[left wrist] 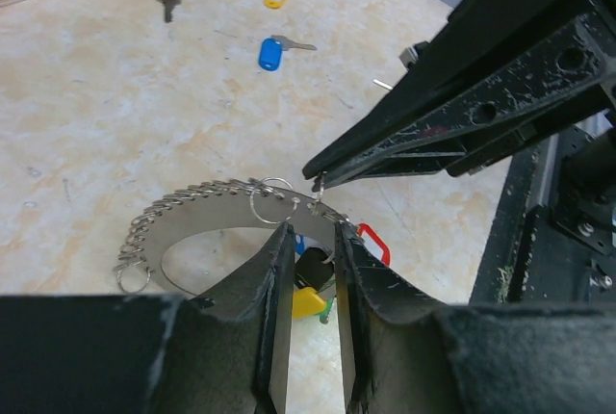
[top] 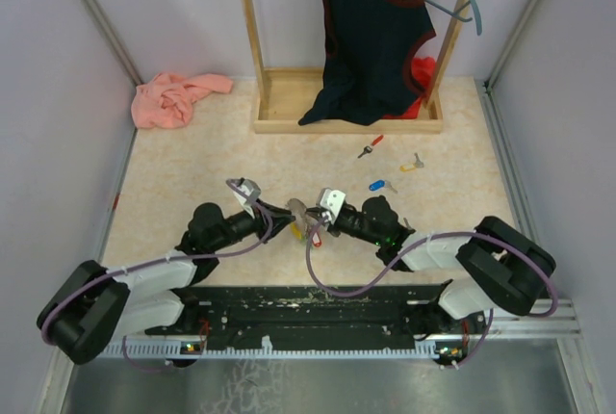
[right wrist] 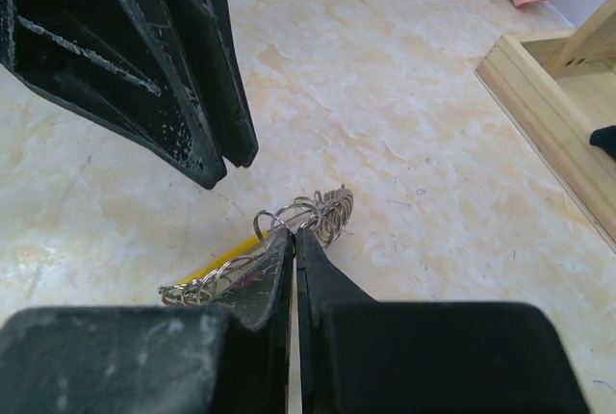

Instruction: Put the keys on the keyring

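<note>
On the bench [top: 192, 173], the right pincer [right wrist: 294, 238] is pinched shut on the keyring [right wrist: 322, 214] and the left pincer [left wrist: 310, 241] stands part open at its band, with three loose keys beyond: red key [top: 371, 147], yellow key [top: 412, 162], blue key [top: 381, 185].

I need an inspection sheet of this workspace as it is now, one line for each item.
Surface: beige marbled table.
Job's things: red key, yellow key, blue key lie loose; keyring between the grippers.
Clutter: pink cloth, far left.
Grippers: right gripper fingers shut on keyring; left gripper open, close to it.
Cables: purple cables run along both arms.
Surroundings: wooden rack with dark garment at the back.
</note>
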### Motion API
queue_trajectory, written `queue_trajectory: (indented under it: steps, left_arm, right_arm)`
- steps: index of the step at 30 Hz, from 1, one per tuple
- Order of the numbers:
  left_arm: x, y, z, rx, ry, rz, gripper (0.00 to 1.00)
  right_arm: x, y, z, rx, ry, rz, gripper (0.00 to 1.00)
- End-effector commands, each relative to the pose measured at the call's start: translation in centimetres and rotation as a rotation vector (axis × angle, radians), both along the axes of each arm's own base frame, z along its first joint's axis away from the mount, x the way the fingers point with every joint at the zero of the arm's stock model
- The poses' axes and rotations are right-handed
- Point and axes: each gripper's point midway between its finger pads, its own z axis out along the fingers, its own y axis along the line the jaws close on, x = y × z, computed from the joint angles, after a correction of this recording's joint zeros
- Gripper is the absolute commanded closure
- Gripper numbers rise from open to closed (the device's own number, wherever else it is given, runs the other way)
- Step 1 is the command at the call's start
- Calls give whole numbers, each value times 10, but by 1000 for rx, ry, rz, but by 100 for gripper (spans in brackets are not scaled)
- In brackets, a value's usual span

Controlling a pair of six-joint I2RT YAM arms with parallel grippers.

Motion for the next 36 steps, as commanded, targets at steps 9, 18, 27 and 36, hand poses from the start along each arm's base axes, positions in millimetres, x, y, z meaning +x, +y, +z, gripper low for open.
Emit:
queue_trajectory:
  steps: [9,18,27,36]
  left_arm:
    - [-9,-16,6,-23,-175,-169,73]
    - [1,-20,-1,55,-261,-187,73]
    - [2,-23,6,45,-321,-205,75]
    - [7,-26,3,74,-334,-211,81]
  right_arm:
    - [2,13,53,107,-91,41,100]
    - [0,13,58,117,-99,51,100]
    - [-2,14,59,114,-97,61,100]
    - [-3,16,63,117,-99,74,100]
